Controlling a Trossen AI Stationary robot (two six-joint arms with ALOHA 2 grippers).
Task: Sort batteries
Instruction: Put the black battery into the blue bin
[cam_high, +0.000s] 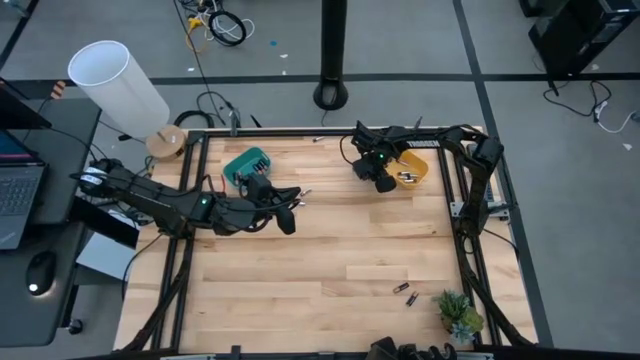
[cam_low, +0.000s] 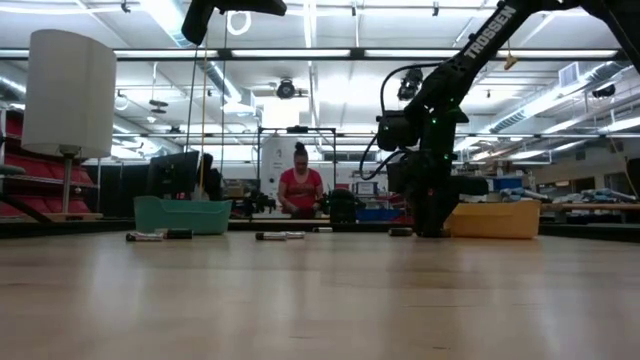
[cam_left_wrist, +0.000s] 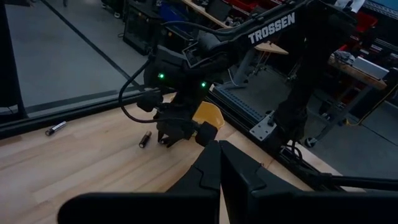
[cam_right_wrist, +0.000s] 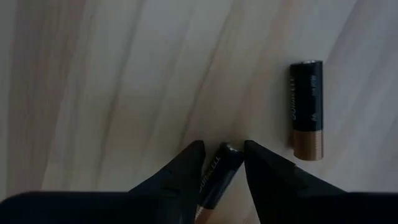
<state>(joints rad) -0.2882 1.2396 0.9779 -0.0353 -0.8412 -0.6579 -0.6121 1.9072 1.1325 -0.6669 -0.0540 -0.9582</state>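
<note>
Left tool (cam_high: 291, 212) clenched, empty, over the table (cam_high: 320, 260) just right of teal bin (cam_high: 247, 163) at 11 o'clock. Right tool (cam_right_wrist: 222, 163) at 1 o'clock beside orange bin (cam_high: 414, 167) — fingers straddling a battery (cam_right_wrist: 214, 174), not yet clamped; second battery (cam_right_wrist: 306, 109) alongside. Two batteries (cam_high: 407, 293) lie at 5 o'clock.

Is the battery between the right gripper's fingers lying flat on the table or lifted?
Lying flat. In the right wrist view the battery rests on the wood between the right gripper fingers, beside another battery.
</note>
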